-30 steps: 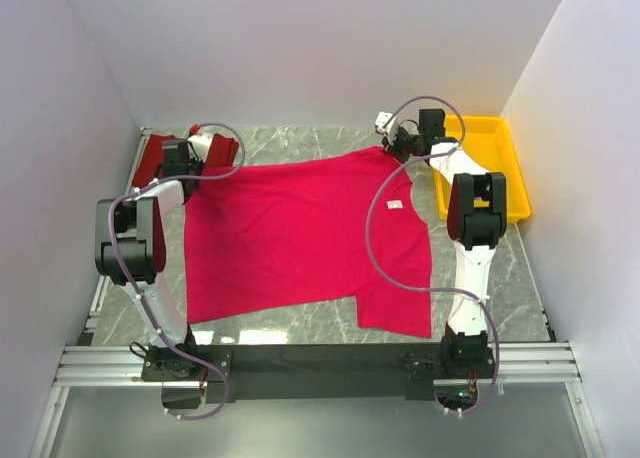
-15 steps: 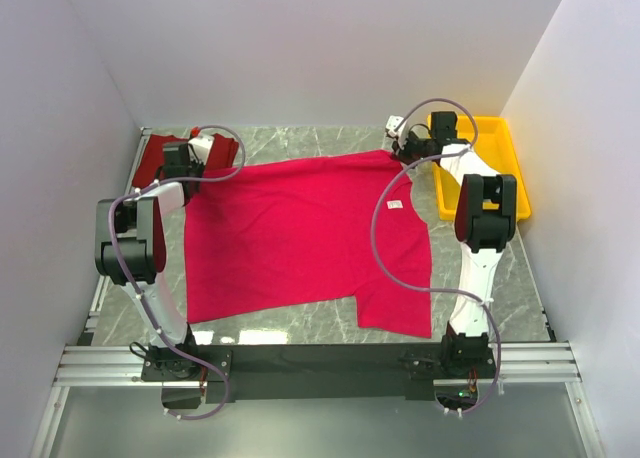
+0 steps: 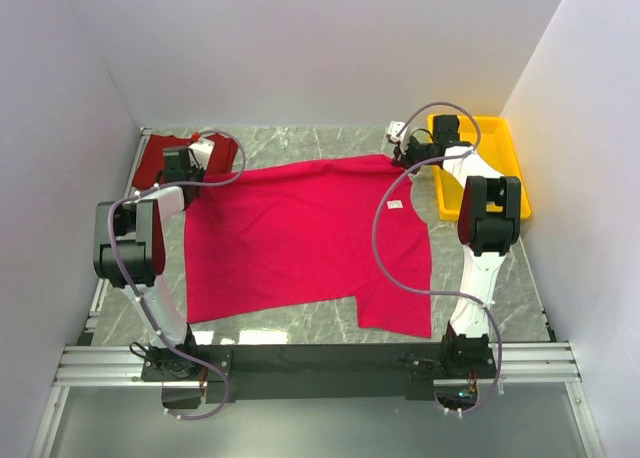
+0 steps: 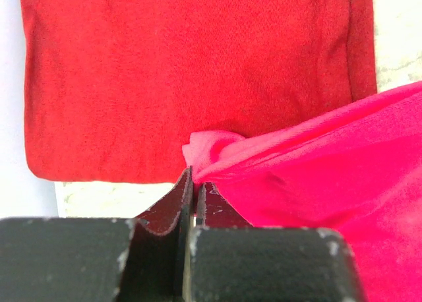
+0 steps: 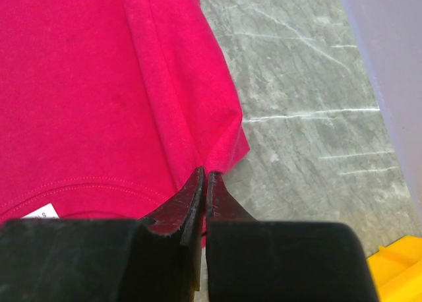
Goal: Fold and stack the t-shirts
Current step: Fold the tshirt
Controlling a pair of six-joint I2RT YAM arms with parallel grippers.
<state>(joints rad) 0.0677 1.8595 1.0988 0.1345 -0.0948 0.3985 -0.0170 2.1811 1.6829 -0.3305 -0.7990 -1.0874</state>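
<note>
The crimson-pink t-shirt (image 3: 300, 233) lies spread on the table, its white neck tag (image 3: 395, 205) at the right. My left gripper (image 3: 190, 174) is shut on the shirt's far left corner (image 4: 217, 150). My right gripper (image 3: 398, 158) is shut on the far right corner (image 5: 224, 150). The brick-red t-shirt (image 3: 155, 156) lies folded at the far left, just behind the left gripper. It fills the upper left wrist view (image 4: 191, 71).
A yellow plastic tray (image 3: 490, 163) stands at the far right, beside the right arm; its corner shows in the right wrist view (image 5: 399, 275). White walls close in the grey marble table (image 3: 300, 328) on three sides.
Both grippers have drawn the shirt's far edge slightly toward the near side, the right one further. The far edge now lies straighter and tauter.
</note>
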